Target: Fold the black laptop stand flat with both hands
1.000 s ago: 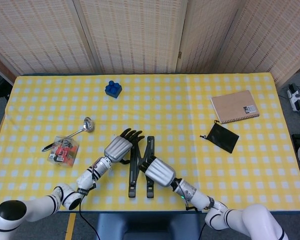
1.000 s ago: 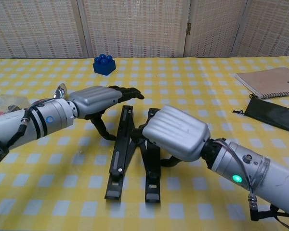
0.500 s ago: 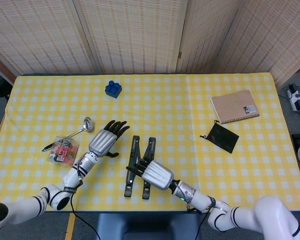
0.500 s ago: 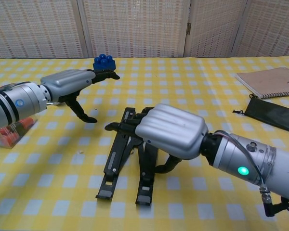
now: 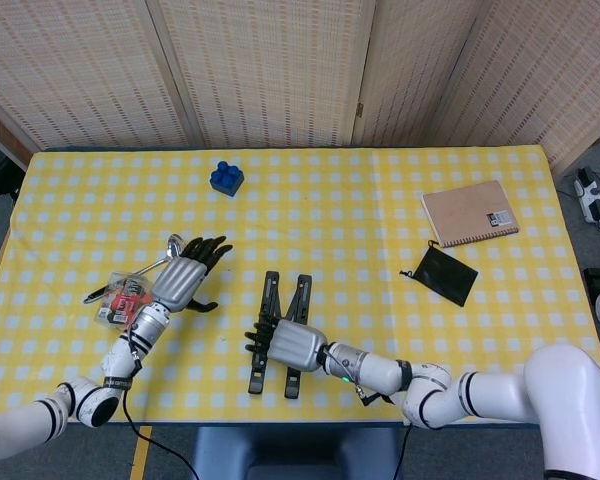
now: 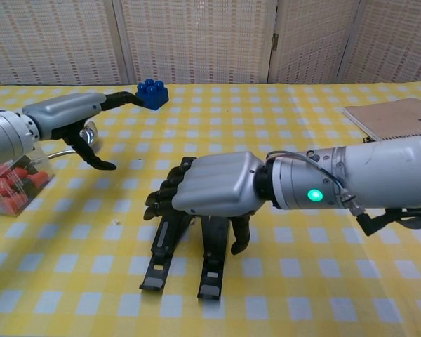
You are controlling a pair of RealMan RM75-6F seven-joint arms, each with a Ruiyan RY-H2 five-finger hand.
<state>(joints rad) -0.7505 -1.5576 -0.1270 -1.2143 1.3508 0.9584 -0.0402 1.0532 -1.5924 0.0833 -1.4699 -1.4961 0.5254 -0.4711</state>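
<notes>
**Stand under the right robot hand, left robot hand off to the side**

The black laptop stand (image 5: 280, 332) lies on the yellow checked bench (image 5: 380, 240), close to the robot's edge and a little left of centre. Its two bars run near to far, away from the robot, drawn close at the far end and spread slightly at the near feet, so it looks nearly flat already; the chest view shows the near ends resting on the cloth.

The right robot hand (image 5: 292, 346) sits directly on top of the stand, across its middle, fingers curled down over the left bar. Whether it truly grips the bar or only rests on it, I cannot tell.

The left robot hand (image 5: 183, 280) is well apart to the stand's left, raised, fingers spread and holding nothing. It hangs near a clear box of red items (image 5: 125, 300) and a metal ladle (image 5: 160, 260).

So the right arm is the nearer one. For a two-handed fold, the left would need to come rightward across the bars' long axis.
</notes>
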